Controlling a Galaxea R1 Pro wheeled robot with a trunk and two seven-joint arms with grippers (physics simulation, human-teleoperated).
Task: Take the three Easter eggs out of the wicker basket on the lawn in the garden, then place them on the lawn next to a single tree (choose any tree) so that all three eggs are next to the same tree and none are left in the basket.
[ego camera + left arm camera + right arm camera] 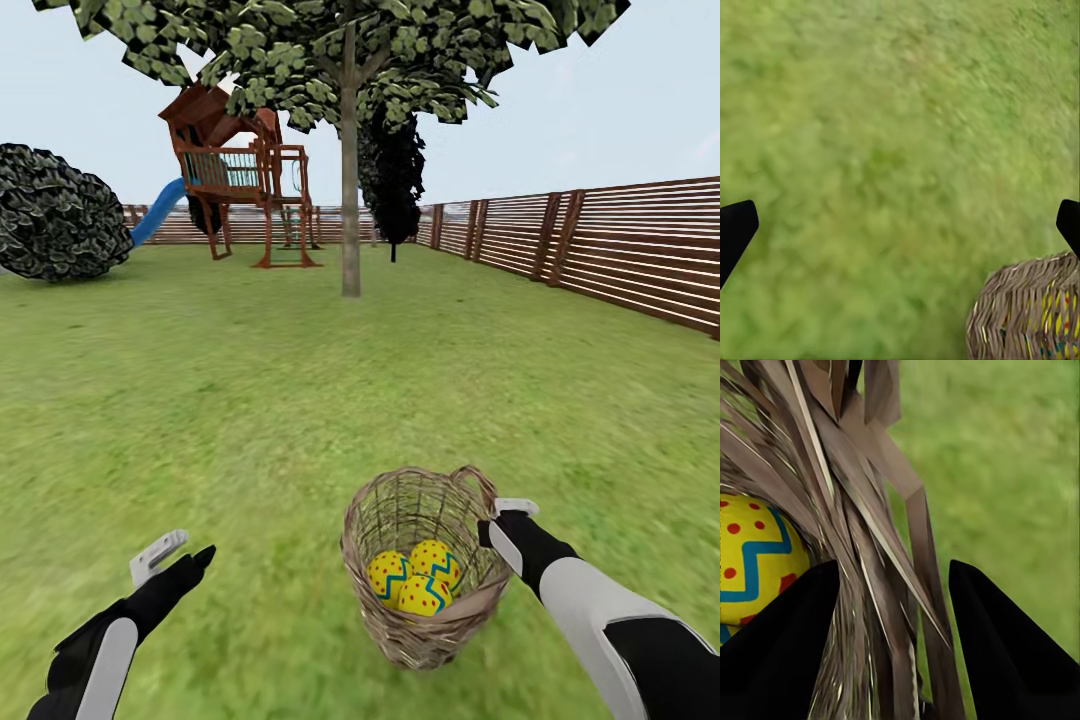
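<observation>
Eggs [415, 578], three in number, are being carried inside one basket [425, 640], which is being held at its rim by the right gripper [497, 522]. In the right wrist view, woven strands of the basket wall [881, 547] are being clamped between the two dark fingers [1009, 652], with one egg [750, 559] being seen through the weave. Each egg is being shown as a smooth yellow oval with red dots and a blue-green zigzag band; the basket is being shown as brown open twig-work, round and tapering to its base. The left gripper [175, 558] is being kept wide open and empty beside the basket, over the lawn [250, 400]. Mottled green grass is being bounded by a slatted fence [620, 245]; one grey-trunked tree [350, 200] is being seen well ahead, with a playset [245, 180] and a bush [55, 215] beyond.
</observation>
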